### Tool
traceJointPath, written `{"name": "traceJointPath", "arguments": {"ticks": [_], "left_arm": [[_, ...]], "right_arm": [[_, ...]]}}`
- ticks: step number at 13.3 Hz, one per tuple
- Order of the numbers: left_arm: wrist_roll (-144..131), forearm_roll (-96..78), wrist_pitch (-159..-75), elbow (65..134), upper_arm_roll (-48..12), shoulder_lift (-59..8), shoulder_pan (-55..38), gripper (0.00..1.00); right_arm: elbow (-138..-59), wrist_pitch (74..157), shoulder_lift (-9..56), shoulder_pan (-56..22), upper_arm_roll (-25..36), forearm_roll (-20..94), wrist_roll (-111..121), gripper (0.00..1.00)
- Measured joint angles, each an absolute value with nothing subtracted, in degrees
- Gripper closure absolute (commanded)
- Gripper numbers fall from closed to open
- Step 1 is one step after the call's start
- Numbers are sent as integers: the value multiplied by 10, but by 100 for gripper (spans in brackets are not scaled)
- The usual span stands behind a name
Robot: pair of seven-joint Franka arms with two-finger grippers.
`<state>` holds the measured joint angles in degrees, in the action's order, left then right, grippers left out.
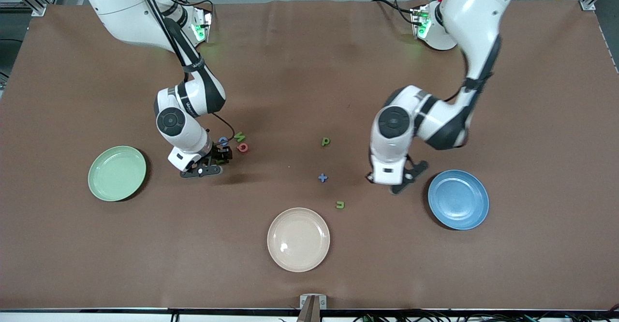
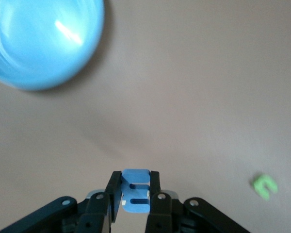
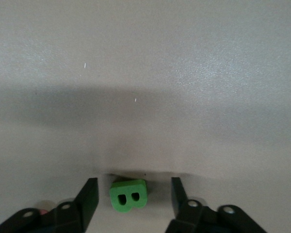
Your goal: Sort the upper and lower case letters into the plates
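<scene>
My left gripper (image 2: 136, 194) is shut on a blue capital E (image 2: 136, 180), held over the table mat next to the blue plate (image 1: 458, 199) (image 2: 39, 39). In the front view the left gripper (image 1: 397, 182) hides the E. My right gripper (image 3: 134, 196) stands open down at the mat, with a green capital B (image 3: 129, 195) lying between its fingers and a gap on each side. The front view shows the right gripper (image 1: 213, 163) between the mint green plate (image 1: 117, 173) and a small cluster of letters.
Beside the right gripper lie a blue letter (image 1: 223, 141), a green W (image 1: 240, 137) and a red letter (image 1: 243, 147). Mid-table lie a green p (image 1: 325, 141), a blue cross shape (image 1: 322, 178) and a green u (image 1: 340, 205) (image 2: 265, 186). A cream plate (image 1: 298, 239) sits nearest the front camera.
</scene>
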<state>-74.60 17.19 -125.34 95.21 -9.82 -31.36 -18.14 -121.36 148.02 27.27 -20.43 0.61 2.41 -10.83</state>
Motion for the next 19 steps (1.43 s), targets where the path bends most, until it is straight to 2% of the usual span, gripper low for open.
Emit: {"name": "traceJointPath", "arguments": {"ticks": [5, 11, 13, 15, 17, 19], "left_arm": [[-589, 173, -1241, 942, -94, -299, -62, 100], [-518, 173, -1221, 942, -94, -301, -4, 100], [-502, 173, -1221, 944, -94, -305, 11, 100], [-494, 173, -1220, 946, -94, -311, 22, 100], [-488, 173, -1221, 947, -94, -322, 37, 99], [-487, 173, -1228, 948, -95, -341, 49, 96]], "right_arm": [[-1211, 1480, 278, -205, 6, 24, -108, 39], [-1211, 1478, 282, -205, 6, 24, -108, 44], [-1211, 1478, 282, -205, 6, 24, -108, 53], [-1210, 1477, 282, -205, 7, 24, -108, 68], [-1209, 1476, 281, -205, 8, 24, -108, 77], [-1208, 1475, 281, -205, 8, 24, -108, 82]]}}
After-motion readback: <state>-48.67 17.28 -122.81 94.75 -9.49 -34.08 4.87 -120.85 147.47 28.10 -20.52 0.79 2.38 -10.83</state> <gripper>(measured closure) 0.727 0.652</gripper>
